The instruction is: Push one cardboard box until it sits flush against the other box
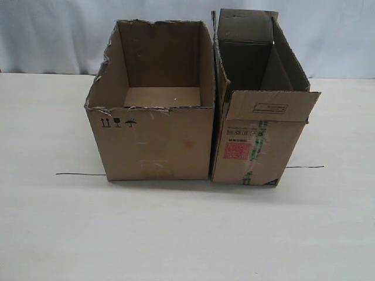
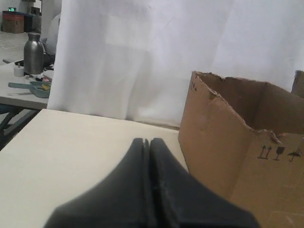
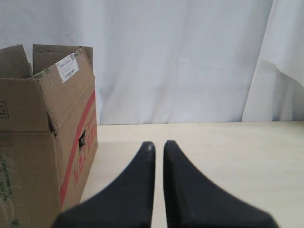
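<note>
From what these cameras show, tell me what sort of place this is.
Probably a lab or workshop test station. A plain pale table stands against a white curtain, holding only two worn cartons: the cardboard box and the other box. Past the curtain, a cluttered bench holds a steel bottle.

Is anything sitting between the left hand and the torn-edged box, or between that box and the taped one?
Nothing visible. Bare table separates the left hand from the cardboard box. That box already stands right beside the other box, with only a thin dark seam between them.

The cardboard box (image 1: 153, 140) bears arrow, glass and umbrella symbols; the other box's (image 1: 258, 146) labels are illegible.
</note>
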